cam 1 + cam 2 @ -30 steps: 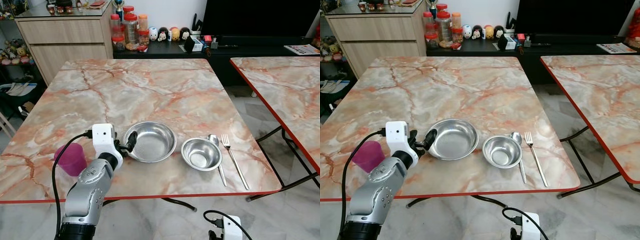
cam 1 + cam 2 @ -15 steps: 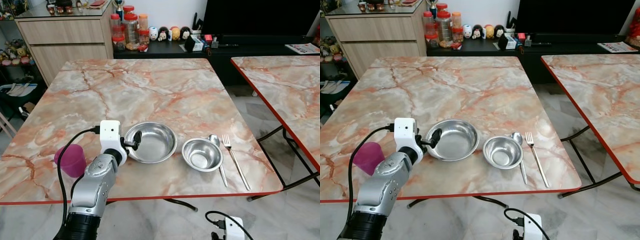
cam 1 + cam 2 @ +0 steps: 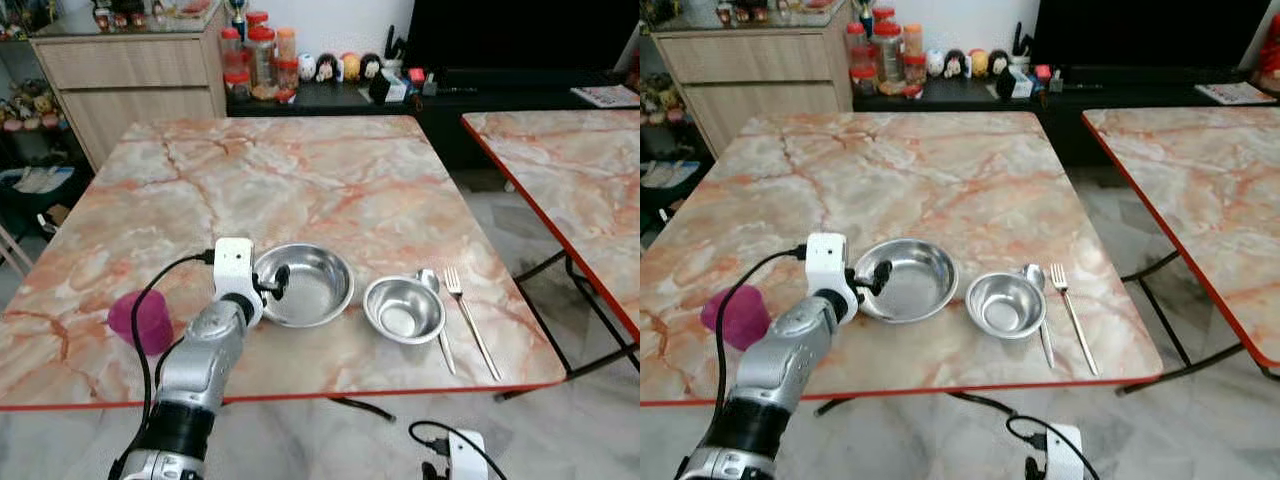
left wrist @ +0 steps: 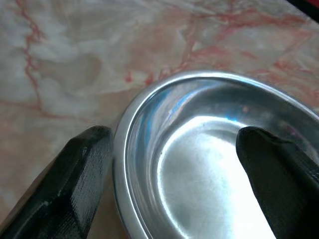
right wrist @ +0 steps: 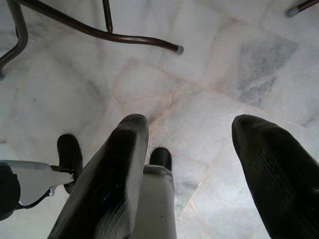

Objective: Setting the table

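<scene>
A wide steel dish (image 3: 312,284) lies near the front of the marble table (image 3: 300,180). To its right are a smaller steel bowl (image 3: 403,308), a spoon (image 3: 428,279) and a fork (image 3: 470,322). A pink cup (image 3: 140,320) stands at the front left. My left gripper (image 3: 273,283) is at the dish's left rim. In the left wrist view it (image 4: 174,137) is open and straddles the rim of the dish (image 4: 209,164), with one finger (image 4: 79,174) outside and the other inside. My right gripper (image 5: 194,124) hangs open below the table, over the floor.
A second marble table (image 3: 570,170) stands to the right across a gap of tiled floor (image 3: 520,230). Behind the table are a wooden cabinet (image 3: 130,80) and a dark sideboard with jars (image 3: 262,60). The far half of the table is bare.
My left arm has reached forward and right from beside the pink cup. Its fingers have gone from just short of the dish to straddling its left rim.
</scene>
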Controlling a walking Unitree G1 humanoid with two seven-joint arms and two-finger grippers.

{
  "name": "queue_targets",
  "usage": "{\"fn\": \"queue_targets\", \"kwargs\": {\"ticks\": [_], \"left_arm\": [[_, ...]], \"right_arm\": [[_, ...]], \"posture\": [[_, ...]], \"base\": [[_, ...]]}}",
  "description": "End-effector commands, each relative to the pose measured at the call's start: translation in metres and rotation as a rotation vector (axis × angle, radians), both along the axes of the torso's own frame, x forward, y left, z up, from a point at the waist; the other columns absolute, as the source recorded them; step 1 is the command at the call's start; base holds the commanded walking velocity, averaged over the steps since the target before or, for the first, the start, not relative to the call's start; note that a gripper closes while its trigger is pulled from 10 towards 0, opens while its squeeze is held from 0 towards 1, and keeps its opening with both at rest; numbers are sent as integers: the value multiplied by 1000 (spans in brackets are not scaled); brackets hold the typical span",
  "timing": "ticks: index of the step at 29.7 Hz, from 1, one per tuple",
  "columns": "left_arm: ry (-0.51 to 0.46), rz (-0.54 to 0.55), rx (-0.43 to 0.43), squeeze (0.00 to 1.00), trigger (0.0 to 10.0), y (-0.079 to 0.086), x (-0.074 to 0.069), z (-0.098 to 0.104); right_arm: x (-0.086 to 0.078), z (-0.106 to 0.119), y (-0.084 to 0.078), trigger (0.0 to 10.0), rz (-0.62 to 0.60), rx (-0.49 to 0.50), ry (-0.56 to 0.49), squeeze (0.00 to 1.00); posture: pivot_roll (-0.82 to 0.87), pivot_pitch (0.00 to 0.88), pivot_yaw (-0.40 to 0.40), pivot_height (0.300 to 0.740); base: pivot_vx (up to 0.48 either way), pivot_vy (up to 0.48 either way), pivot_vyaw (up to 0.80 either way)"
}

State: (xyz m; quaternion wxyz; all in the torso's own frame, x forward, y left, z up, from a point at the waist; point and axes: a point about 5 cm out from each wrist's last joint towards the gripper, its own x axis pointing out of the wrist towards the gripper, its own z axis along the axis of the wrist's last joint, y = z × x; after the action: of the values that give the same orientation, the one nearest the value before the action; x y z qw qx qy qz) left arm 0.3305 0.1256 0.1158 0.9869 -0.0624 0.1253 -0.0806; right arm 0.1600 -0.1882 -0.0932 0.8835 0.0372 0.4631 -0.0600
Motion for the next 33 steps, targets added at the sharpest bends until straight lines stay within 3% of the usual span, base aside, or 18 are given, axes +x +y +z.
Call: {"fn": "queue_targets", "kwargs": {"ticks": [1, 18, 33], "left_arm": [[-7, 22, 12, 0, 10000, 3, 3, 1], [-1, 104, 0, 0, 10000, 8, 6, -7], [110, 95, 53, 0, 10000, 9, 2, -28]], "right_arm": [[4, 2, -3, 10000, 8, -12, -14, 0], [5, 3, -5, 10000, 14, -15, -23, 0], [5, 3, -1, 10000, 12, -5, -23, 0]], "posture": [[35, 0, -37, 740], [34, 0, -49, 740], [29, 0, -41, 740]], "base": [[0, 0, 0], [0, 0, 0], [0, 0, 0]]}}
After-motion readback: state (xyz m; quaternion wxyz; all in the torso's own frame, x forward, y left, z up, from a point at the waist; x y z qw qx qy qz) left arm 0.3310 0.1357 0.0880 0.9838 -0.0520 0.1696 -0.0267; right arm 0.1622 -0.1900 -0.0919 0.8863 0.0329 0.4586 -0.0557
